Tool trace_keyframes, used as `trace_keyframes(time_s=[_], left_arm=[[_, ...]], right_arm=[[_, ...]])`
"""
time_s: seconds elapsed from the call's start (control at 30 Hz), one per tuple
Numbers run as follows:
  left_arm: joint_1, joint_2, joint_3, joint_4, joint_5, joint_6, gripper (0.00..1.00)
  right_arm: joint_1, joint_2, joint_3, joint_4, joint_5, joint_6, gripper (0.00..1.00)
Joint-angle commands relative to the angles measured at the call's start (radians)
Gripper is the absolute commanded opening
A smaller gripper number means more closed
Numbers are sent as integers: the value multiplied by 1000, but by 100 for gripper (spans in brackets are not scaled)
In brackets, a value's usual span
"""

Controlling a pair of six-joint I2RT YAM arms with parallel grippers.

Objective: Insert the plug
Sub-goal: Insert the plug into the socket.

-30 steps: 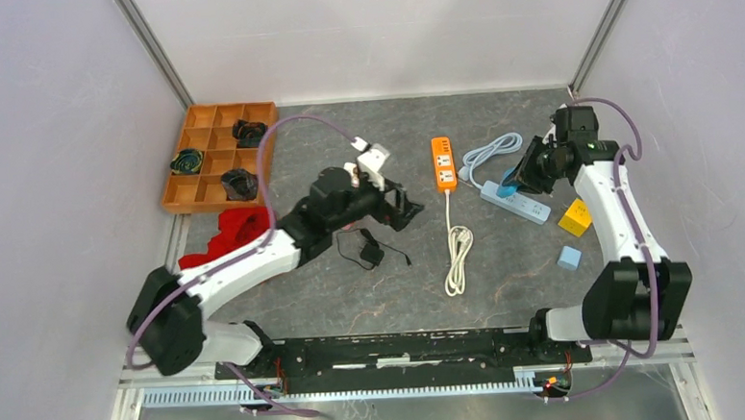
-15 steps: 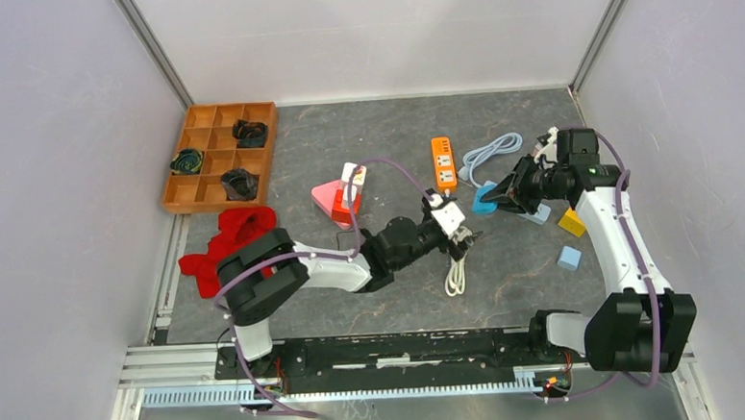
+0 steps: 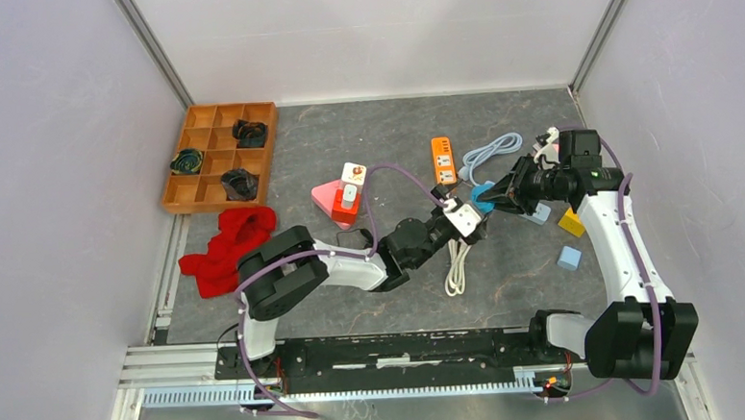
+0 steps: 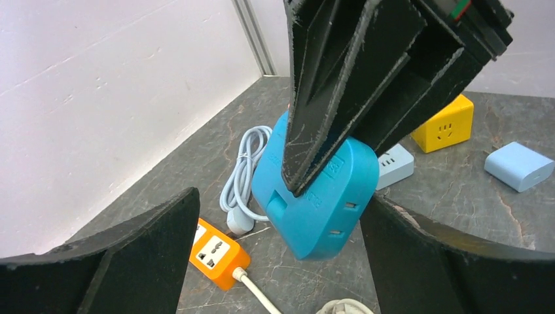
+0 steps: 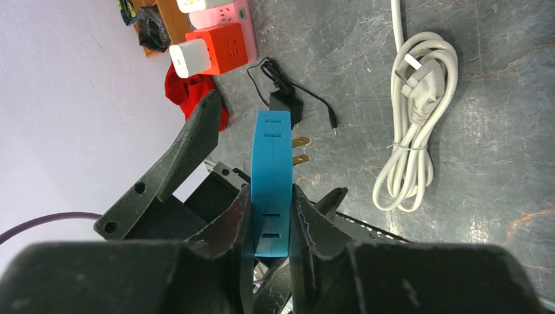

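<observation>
The plug (image 4: 321, 196) is a flat blue adapter with two brass prongs (image 5: 301, 150). My right gripper (image 5: 270, 196) is shut on it, one finger on each flat face, and holds it above the table right of centre (image 3: 484, 201). My left gripper (image 4: 280, 199) stands open, its two fingers (image 4: 131, 261) spread on either side of the plug without touching it. In the top view it (image 3: 478, 218) sits just left of and below the plug. The orange power strip (image 3: 443, 158) lies behind them. A white power strip (image 4: 396, 163) lies beyond the plug.
A white coiled cord (image 3: 458, 263) lies under the left wrist, with a black charger (image 5: 286, 104) to its left. Yellow (image 3: 571, 222) and light blue (image 3: 569, 257) cubes sit right. Pink, red and white blocks (image 3: 344, 197), a red cloth (image 3: 231, 241) and a wooden tray (image 3: 217, 156) sit left.
My left arm moved a short way from near the centre to the right, ending with open fingers around the plug. The right gripper carried the blue plug left, away from the white strip.
</observation>
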Motion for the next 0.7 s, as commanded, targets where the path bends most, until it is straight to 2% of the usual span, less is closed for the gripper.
trace_keyframes(time_s=[0.0, 0.3, 0.5, 0.67], left_arm=[[-4, 16, 23, 74, 8, 91, 92], [-4, 31, 6, 52, 34, 173, 70], [-6, 27, -9, 40, 21, 211, 39], [-5, 25, -28, 38, 16, 233, 26]], right_arm=[[3, -25, 0, 20, -37, 16, 0], [7, -27, -12, 27, -42, 12, 0], [7, -23, 1, 28, -43, 16, 0], [7, -28, -5, 32, -39, 14, 0]])
